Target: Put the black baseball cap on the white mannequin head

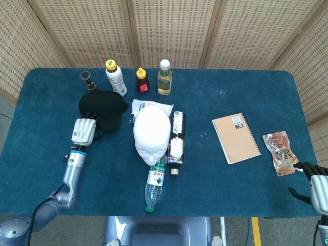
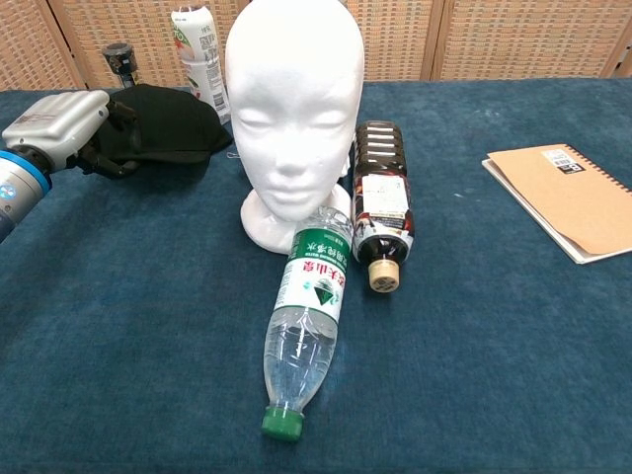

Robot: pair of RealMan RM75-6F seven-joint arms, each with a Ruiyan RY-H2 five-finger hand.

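The black baseball cap point(image 1: 102, 105) lies on the blue table, left of the white mannequin head point(image 1: 152, 130), which stands upright near the middle. In the chest view the cap point(image 2: 163, 123) sits behind and left of the mannequin head point(image 2: 294, 109). My left hand point(image 1: 84, 132) is at the cap's near left edge, and its dark fingers curl into the fabric and grip it; the same hand point(image 2: 59, 123) shows at the chest view's left edge. My right hand point(image 1: 316, 189) hangs at the table's near right corner, fingers apart, holding nothing.
A clear water bottle point(image 1: 155, 182) and a dark bottle point(image 1: 177, 141) lie in front of and right of the head. A notebook point(image 1: 236, 137) and a snack packet point(image 1: 279, 152) lie to the right. Three bottles point(image 1: 116, 78) stand along the back edge.
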